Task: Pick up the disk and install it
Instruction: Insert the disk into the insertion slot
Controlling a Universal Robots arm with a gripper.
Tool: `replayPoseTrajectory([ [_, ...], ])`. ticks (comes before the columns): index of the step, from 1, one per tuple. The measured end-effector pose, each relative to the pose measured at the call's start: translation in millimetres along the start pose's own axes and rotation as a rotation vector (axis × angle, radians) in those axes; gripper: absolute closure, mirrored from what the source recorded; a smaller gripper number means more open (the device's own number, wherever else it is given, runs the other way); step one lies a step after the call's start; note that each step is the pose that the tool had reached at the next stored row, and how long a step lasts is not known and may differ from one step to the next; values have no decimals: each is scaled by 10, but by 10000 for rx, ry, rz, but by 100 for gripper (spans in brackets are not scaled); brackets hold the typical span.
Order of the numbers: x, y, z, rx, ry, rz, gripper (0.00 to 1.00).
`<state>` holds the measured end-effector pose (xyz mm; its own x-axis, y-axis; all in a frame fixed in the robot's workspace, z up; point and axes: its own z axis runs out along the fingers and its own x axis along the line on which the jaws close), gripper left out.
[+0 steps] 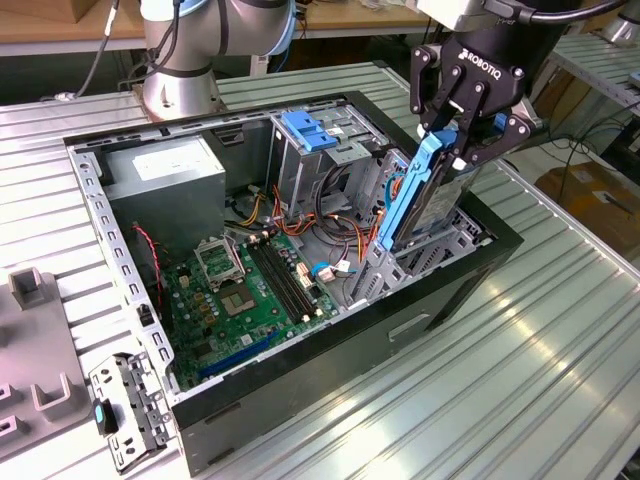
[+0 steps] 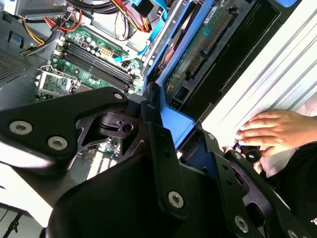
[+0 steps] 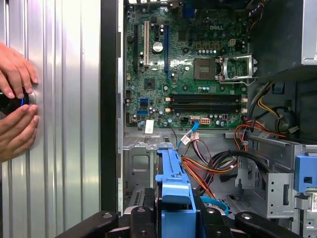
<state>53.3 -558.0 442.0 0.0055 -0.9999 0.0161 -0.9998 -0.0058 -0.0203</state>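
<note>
The disk (image 1: 415, 195), a dark drive in a bright blue carrier rail, stands steeply tilted with its lower end down in the drive bay on the exterior view's right side of the open computer case (image 1: 330, 345). My gripper (image 1: 452, 148) is shut on the disk's upper end, a black finger on each side. In the second wrist view the disk (image 2: 198, 44) shows its green circuit face beside the blue rail. In the first wrist view the blue carrier (image 3: 173, 183) runs out from between my fingers (image 3: 141, 218) over the bay.
Inside the case lie the motherboard (image 1: 250, 290), a power supply (image 1: 165, 180), a pale-blue latch plate (image 1: 305, 130) and coloured cables (image 1: 340, 215). A person's hands (image 3: 15, 99) rest on the ribbed metal table beside the case. A loose bracket (image 1: 125, 410) and grey fixtures (image 1: 30, 350) sit at the exterior view's left.
</note>
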Motion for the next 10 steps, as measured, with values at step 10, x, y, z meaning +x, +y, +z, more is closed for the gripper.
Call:
replayPoseTrajectory([
  [10, 0, 0, 18, 0, -4, 0, 55],
])
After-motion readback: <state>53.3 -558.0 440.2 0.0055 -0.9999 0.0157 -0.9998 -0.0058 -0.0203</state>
